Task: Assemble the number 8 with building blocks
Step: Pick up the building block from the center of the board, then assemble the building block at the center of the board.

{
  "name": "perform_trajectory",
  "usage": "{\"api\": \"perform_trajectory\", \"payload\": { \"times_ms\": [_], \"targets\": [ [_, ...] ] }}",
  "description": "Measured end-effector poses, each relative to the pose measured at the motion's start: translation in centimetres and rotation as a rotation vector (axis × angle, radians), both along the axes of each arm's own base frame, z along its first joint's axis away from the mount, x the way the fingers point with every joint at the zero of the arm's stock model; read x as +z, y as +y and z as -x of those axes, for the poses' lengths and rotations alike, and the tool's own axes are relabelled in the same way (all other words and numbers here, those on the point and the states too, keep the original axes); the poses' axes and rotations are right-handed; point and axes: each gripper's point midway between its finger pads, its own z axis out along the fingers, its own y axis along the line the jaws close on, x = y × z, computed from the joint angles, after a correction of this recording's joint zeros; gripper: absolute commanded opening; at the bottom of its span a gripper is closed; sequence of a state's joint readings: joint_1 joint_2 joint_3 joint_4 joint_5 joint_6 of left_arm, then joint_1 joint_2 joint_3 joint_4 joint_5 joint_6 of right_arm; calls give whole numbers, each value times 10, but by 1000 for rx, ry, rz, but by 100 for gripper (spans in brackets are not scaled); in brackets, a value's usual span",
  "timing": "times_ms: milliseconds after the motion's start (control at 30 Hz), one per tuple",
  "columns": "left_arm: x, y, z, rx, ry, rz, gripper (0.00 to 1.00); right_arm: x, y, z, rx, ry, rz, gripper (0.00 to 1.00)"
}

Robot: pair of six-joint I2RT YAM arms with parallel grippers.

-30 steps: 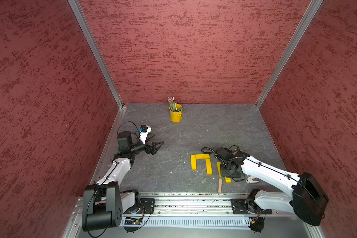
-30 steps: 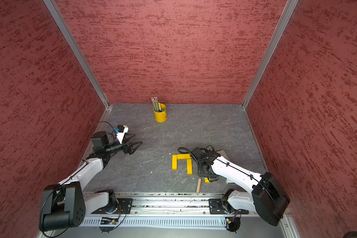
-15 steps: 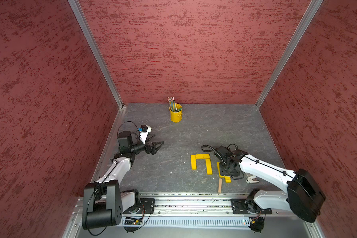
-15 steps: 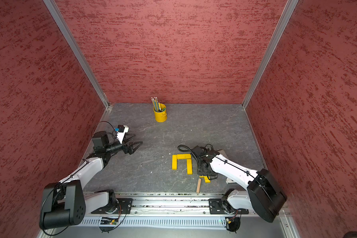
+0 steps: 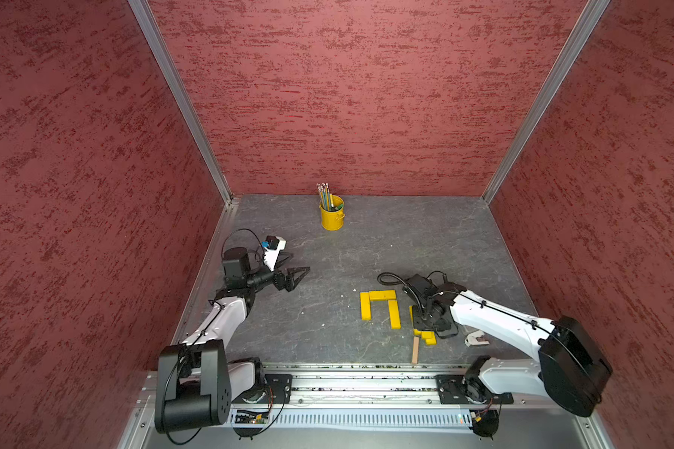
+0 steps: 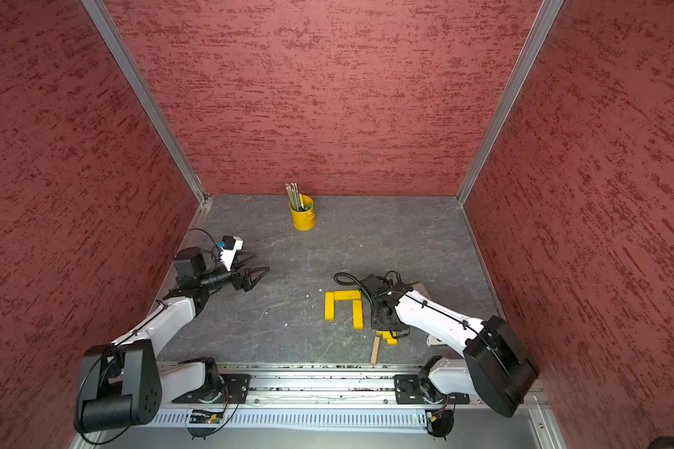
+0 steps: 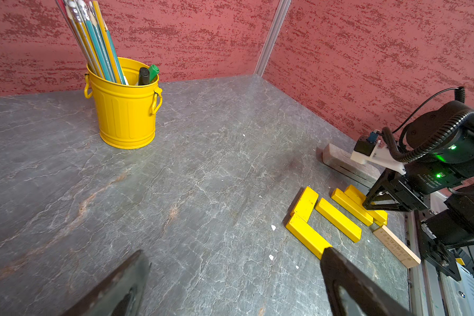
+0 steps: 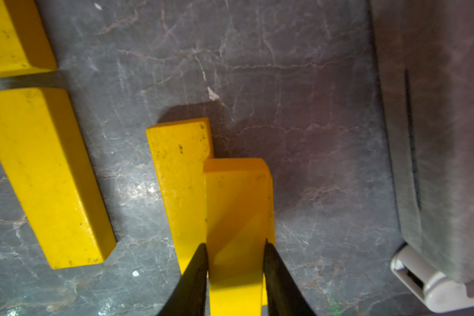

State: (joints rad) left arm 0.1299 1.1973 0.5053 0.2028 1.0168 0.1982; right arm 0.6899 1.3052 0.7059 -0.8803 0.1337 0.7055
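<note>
The right gripper [image 8: 234, 245] squeezed one yellow plank [image 8: 237, 197] between its fingers [image 8: 192, 279]. It touched a second plank [image 8: 178, 169], beside the half-made 8 [image 5: 382, 295] on the table [image 5: 425, 248]. It needed a slow, straight lift so the second plank would not slide. The left gripper [image 5: 300, 261] was spread wide and held nothing.

1. My worktop [image 5: 425, 248] is a dark grey, stone-veined surface.
2. A yellow pencil bucket [image 5: 331, 215] stands upright near its far edge, well apart from everything else.
3. Three yellow planks [image 5: 382, 295] lie flat in an arch, ends close together, with the open side toward the front.
4. Just beside the arch, on my right, an inner yellow plank [image 8: 178, 177] and an outer yellow plank [image 8: 236, 219] sit length against length.
5. A tan plank [image 5: 416, 349] lies near the front edge, just beside their ends.
6. A grey-brown slab [image 7: 337, 158] lies flat further right, with a small white piece [image 8: 422, 279] at its end.
</note>
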Motion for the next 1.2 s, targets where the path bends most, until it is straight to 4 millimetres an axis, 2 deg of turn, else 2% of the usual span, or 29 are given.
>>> {"api": "perform_trajectory", "payload": {
  "times_ms": [100, 233, 333, 533, 667, 767, 867, 967, 1067, 1200],
  "targets": [
    [0, 0, 0, 0, 0, 0, 100, 0, 0, 0, 4, 1, -2, 26],
    [0, 0, 0, 0, 0, 0, 100, 1, 1, 0, 9, -2, -8, 25],
    [0, 0, 0, 0, 0, 0, 100, 11, 5, -4, 23, -21, -20, 24],
    [0, 0, 0, 0, 0, 0, 100, 68, 33, -41, 97, -146, -92, 24],
    [0, 0, 0, 0, -1, 0, 100, 105, 59, -58, 224, -212, -119, 26],
    [1, 0, 0, 0, -2, 0, 100, 126, 87, -60, 381, -249, -118, 28],
    [2, 0, 0, 0, -7, 0, 100, 140, 115, -53, 553, -272, -101, 30],
    [5, 0, 1, 1, -15, -1, 99, 147, 139, -45, 713, -283, -48, 30],
    [8, 0, 1, 1, -30, -2, 100, 143, 157, -36, 873, -302, 34, 28],
    [11, 0, 0, 3, -43, -2, 100, 128, 156, -24, 1053, -323, 172, 23]
  ]
}}
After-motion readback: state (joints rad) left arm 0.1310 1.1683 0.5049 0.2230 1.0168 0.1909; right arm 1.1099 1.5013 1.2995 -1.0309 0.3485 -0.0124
